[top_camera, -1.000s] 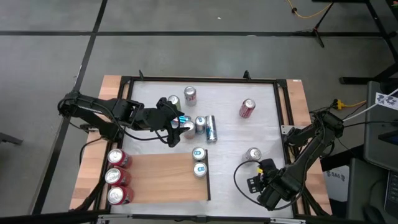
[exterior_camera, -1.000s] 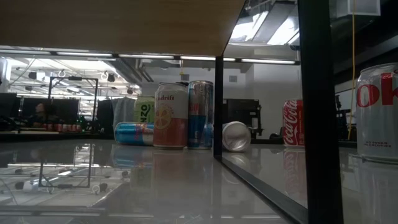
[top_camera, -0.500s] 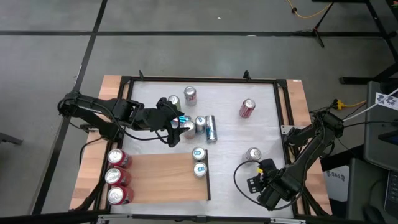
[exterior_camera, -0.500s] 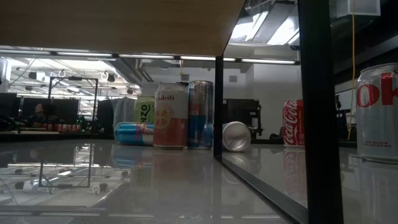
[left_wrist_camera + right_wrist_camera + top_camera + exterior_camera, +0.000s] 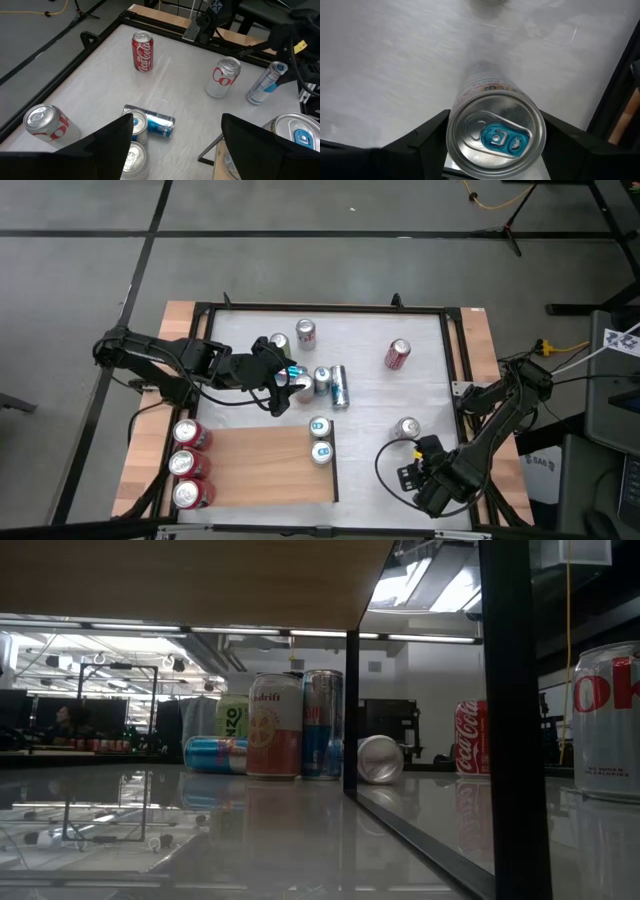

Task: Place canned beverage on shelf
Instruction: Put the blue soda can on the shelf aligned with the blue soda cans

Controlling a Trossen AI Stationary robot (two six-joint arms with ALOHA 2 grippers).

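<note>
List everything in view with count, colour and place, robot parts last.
table: one, white top, dark frame.
shelf: one, light-brown wood, near-left part of the table.
red cans: three, in a row at the shelf's left edge.
shelf-edge cans: two, silver tops with blue tabs, at the shelf's right edge.
centre cans: four upright, silver tops, mid-table by the left gripper.
lying cans: two, blue and silver, on their sides beside them.
Coca-Cola can: one, red, far right.
Diet Coke can: one, silver, near right.
blue-tab can: one, silver, under the right gripper.
left gripper: open, over the centre cans.
right gripper: near right, part open, over the blue-tab can.
</note>
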